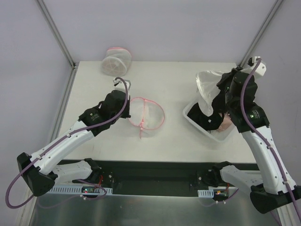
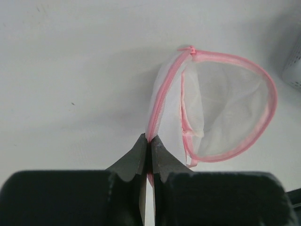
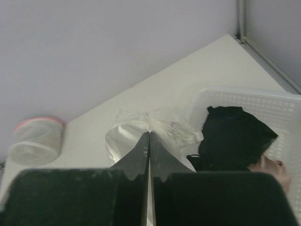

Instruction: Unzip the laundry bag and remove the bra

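The laundry bag [image 1: 146, 114], a floppy white mesh pouch with a pink zipper rim, lies open and empty-looking at the table's middle; it also shows in the left wrist view [image 2: 221, 113]. My left gripper [image 1: 126, 104] [image 2: 150, 140] is shut on the bag's pink rim at its left edge. My right gripper [image 1: 217, 89] [image 3: 149, 135] is shut on the whitish padded bra [image 1: 207, 87] [image 3: 141, 129], holding it up in the air over the left end of the white basket [image 1: 194, 123].
The white basket [image 3: 277, 106] at the right holds a black garment [image 1: 204, 118] [image 3: 233, 139] and a beige-pink piece [image 1: 227, 123]. A firmer drum-shaped mesh bag [image 1: 115, 60] [image 3: 36, 140] stands at the table's far left edge.
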`<action>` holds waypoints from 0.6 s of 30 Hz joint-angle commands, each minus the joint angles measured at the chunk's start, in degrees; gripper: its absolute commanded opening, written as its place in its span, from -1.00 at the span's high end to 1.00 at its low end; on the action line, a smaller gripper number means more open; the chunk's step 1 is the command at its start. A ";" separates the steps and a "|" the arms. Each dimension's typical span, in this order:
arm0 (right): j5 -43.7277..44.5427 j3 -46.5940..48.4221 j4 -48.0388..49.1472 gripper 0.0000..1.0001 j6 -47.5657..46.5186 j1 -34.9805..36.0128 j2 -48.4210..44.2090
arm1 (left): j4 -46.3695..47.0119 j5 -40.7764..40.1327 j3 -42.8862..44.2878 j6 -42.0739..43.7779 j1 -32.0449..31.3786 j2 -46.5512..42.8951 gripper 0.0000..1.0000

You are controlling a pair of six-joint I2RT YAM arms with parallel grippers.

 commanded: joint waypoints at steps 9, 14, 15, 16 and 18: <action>-10.84 -11.38 -2.03 0.97 2.78 -16.07 10.55 | -5.68 -6.46 2.62 3.49 7.97 -5.26 1.00; -12.51 -13.05 -2.03 0.97 4.19 -19.24 17.59 | -7.71 -8.40 2.00 3.23 11.48 -7.81 1.00; -12.86 -13.23 -2.11 0.97 4.28 -20.03 18.82 | -7.97 -8.40 1.57 3.31 12.01 -8.16 1.00; -13.74 -13.23 -2.03 0.97 4.36 -20.39 20.49 | -8.50 -8.40 1.30 3.14 12.63 -9.29 1.00; -15.49 -12.97 -2.20 0.97 4.54 -21.44 21.82 | -8.68 -8.31 -0.01 2.53 14.04 -10.35 1.00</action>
